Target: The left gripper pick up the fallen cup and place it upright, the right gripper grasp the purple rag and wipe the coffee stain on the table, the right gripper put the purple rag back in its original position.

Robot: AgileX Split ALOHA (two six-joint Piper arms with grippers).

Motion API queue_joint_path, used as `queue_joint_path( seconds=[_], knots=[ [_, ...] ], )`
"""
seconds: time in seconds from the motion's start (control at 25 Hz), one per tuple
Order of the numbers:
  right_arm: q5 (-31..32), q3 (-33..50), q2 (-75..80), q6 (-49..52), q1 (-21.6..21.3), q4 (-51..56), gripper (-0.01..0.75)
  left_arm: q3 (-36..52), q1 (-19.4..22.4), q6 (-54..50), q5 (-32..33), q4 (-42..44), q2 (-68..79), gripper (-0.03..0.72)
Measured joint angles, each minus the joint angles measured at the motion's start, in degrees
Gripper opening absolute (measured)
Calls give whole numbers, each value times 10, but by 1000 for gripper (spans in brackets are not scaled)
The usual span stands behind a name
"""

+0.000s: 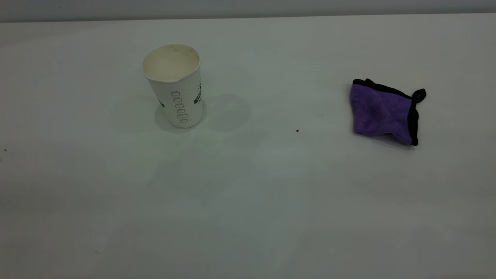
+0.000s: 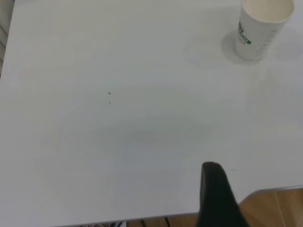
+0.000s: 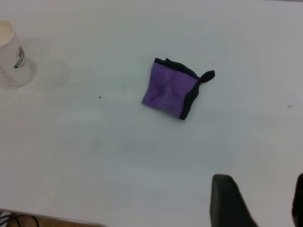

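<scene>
The cup [image 1: 176,83] stands upright on the white table [image 1: 248,201], left of centre, mouth up and cream inside; it also shows in the left wrist view [image 2: 260,28] and the right wrist view [image 3: 13,56]. The purple rag [image 1: 383,112] lies folded at the right, also in the right wrist view [image 3: 173,90]. No coffee stain shows; only a tiny dark speck [image 1: 297,130] lies between cup and rag. Both grippers are outside the exterior view. My left gripper [image 2: 258,189] is back near the table's edge, one finger [image 2: 215,189] showing. My right gripper [image 3: 262,189] is open and empty, well short of the rag.
The table's edge and a wooden floor [image 2: 274,208] show beside the left gripper. A wall strip [image 1: 248,7] runs along the table's far edge.
</scene>
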Motion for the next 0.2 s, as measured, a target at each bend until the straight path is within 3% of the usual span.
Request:
queue_joint_path(
  seconds=[0.2],
  knots=[
    [0,0,0,0,0,0,324,0,0,0,0,0,0,474]
  ],
)
